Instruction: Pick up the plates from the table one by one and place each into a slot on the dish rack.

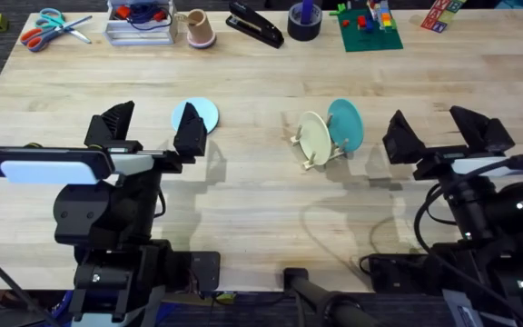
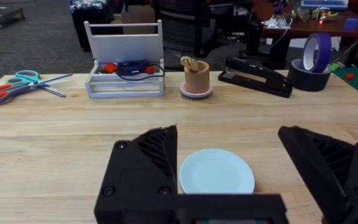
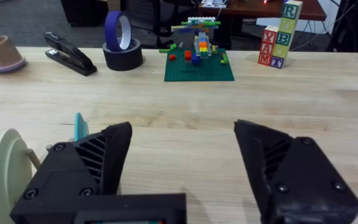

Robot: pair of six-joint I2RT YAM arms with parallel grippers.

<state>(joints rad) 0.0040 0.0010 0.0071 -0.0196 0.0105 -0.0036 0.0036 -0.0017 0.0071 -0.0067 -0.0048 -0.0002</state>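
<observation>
- my left gripper [image 1: 151,129] is hanging over the table [image 1: 243,200] with its fingers spread wide and nothing in them.
- the light blue plate [image 1: 195,114] is lying flat on the table, just past my left fingers. in my left wrist view the light blue plate [image 2: 216,172] is sitting right between my two fingers, a bit ahead of them.
- my right gripper [image 1: 443,133] is also standing wide open and is holding nothing. it is hanging to the right of the dish rack [image 1: 320,150], a little apart from it.
- the dish rack is sitting near the middle of the table. it is holding two plates on their edges.
- the cream plate [image 1: 313,138] is standing in a slot on the left side of the rack. the teal plate [image 1: 346,124] is standing right behind it, to the right.
- in my right wrist view the cream plate [image 3: 6,171] is showing big beside my finger, and the teal plate [image 3: 78,127] is peeking out as a thin edge.
- a whitish box [image 1: 141,24] is sitting at the far edge of the table. it is holding something red and some dark cords.
- a tan cup [image 1: 199,29] is standing just right of the box, on a small round base.
- scissors [image 1: 51,26] are lying to the left of the box.
- a black stapler [image 1: 254,24] and rolls of tape [image 1: 304,20] are sitting farther right along the far edge.
</observation>
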